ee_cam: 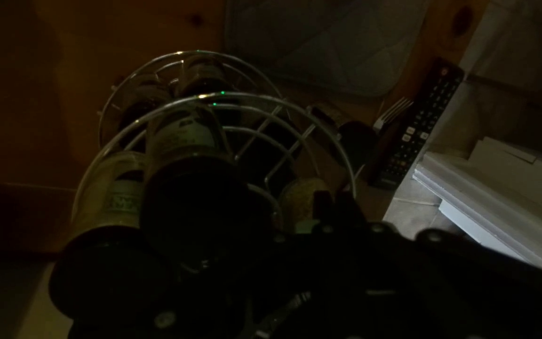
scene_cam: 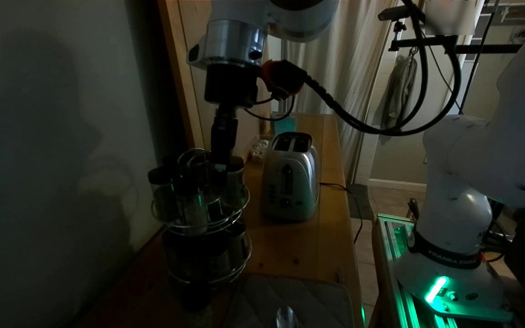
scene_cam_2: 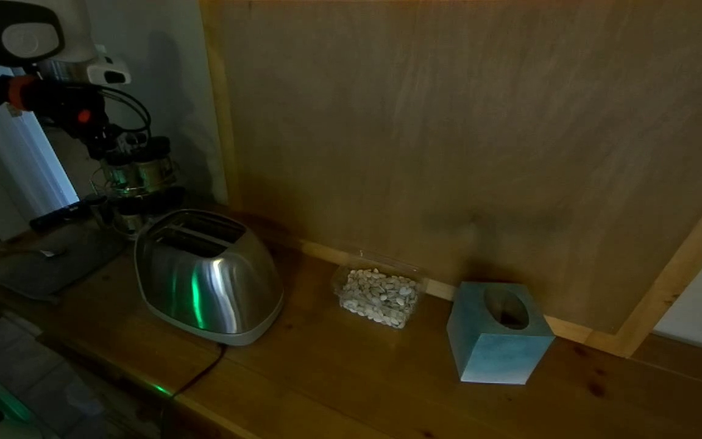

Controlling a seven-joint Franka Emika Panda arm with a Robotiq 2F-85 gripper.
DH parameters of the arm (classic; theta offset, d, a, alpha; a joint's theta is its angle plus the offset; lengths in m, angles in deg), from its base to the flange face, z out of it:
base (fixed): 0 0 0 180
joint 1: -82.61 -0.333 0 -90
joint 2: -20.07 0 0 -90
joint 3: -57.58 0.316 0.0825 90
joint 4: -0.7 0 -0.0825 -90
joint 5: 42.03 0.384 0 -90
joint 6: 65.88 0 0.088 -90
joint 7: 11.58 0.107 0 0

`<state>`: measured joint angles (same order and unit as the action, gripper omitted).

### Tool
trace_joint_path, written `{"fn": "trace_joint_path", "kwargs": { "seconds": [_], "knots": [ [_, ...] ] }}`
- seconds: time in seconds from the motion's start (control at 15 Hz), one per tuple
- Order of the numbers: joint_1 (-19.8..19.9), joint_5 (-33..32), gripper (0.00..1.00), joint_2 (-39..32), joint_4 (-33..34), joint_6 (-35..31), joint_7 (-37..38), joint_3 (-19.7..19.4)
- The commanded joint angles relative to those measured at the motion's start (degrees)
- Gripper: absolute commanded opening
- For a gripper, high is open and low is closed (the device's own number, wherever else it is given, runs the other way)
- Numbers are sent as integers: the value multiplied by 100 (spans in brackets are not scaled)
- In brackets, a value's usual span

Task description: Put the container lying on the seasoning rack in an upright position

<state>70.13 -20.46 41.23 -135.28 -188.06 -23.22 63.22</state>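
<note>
The seasoning rack is a round two-tier wire carousel in both exterior views [scene_cam: 226, 223] [scene_cam_2: 128, 190]; its upper ring crosses the wrist view [ee_cam: 233, 94]. Dark-capped jars [ee_cam: 184, 132] stand upright in it. A jar with yellowish contents [ee_cam: 299, 200] shows its round end in the upper tier and appears to be lying over; the rest of it is hidden behind my gripper. My gripper [ee_cam: 334, 195] is shut, fingertips almost together with nothing visible between them, beside this jar. In an exterior view the gripper [scene_cam: 219, 169] points down among the upper jars.
A steel toaster [scene_cam: 290, 187] stands close to the rack. A wall [scene_cam: 62, 182] runs along the rack's far side. A quilted mat [ee_cam: 327, 42], a fork [ee_cam: 391, 113], a remote [ee_cam: 419, 122] and a dark-capped jar [ee_cam: 334, 115] lie beside the rack. The light is very dim.
</note>
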Motion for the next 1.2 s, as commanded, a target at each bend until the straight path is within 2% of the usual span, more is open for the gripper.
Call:
{"fn": "trace_joint_path", "kwargs": {
  "seconds": [0.0, 0.07, 0.13, 0.2, 0.6, 0.8, 0.87, 1.13],
  "knots": [
    [-4, -93, 5, -39, 35, -111, 80, 69],
    [-1, -100, 14, -30, 37, -124, 84, 74],
    [11, -131, 30, -4, 38, -135, 108, 85],
    [25, -175, 33, 43, 47, -121, 120, 88],
    [117, -666, 73, 388, 158, 34, 247, 66],
    [84, -614, 95, 670, 229, 102, 165, -13],
    [81, -610, 99, 759, 248, 102, 143, -34],
    [67, -594, 100, 1125, 376, 235, 63, -161]
  ]
}}
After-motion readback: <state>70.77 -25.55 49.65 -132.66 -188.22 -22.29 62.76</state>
